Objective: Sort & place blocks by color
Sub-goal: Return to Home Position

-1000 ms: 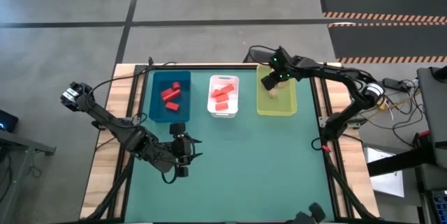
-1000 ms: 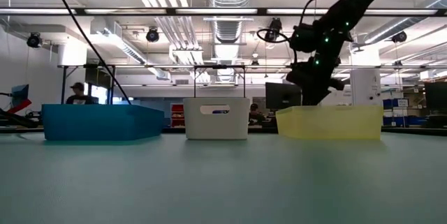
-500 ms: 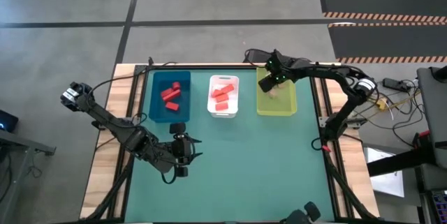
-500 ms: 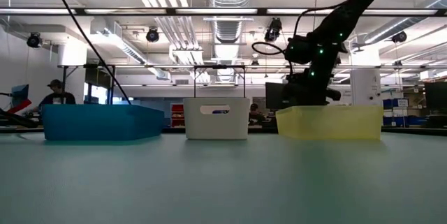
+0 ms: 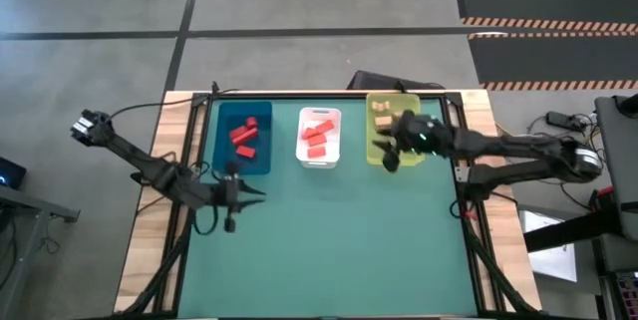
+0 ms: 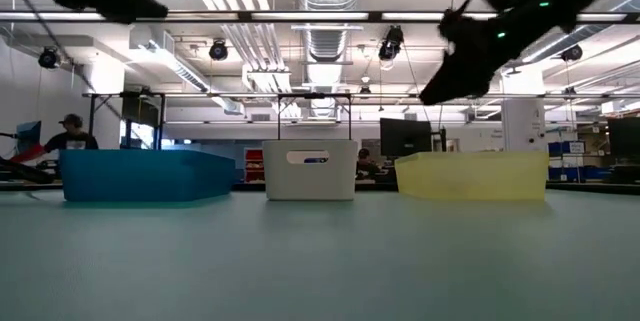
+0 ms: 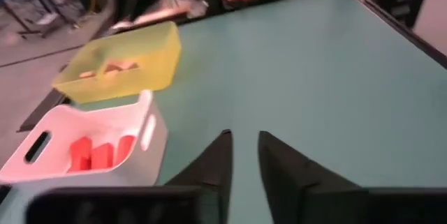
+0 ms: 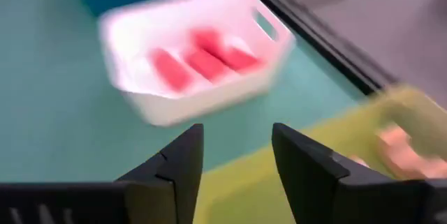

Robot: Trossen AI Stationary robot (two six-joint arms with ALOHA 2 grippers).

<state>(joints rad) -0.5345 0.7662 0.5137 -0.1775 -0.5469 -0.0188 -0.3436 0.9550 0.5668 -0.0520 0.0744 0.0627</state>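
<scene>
Red blocks lie in the blue tray and in the white tray; the white tray's reds also show in the left wrist view. Tan blocks lie in the far part of the yellow-green tray. My right gripper hovers open and empty above that tray's near edge, raised well over it in the low view. My left gripper hangs above the table just near of the blue tray, empty, with a narrow gap between its fingers.
The three trays stand in a row along the table's far edge. The green mat stretches from them to the near edge. In the low view a person shows in the room behind the blue tray.
My right gripper dipped into the far part of the yellow-green tray, then rose and came back toward the tray's near edge. My left gripper has gone toward the table's left and far edges, nearer the blue tray.
</scene>
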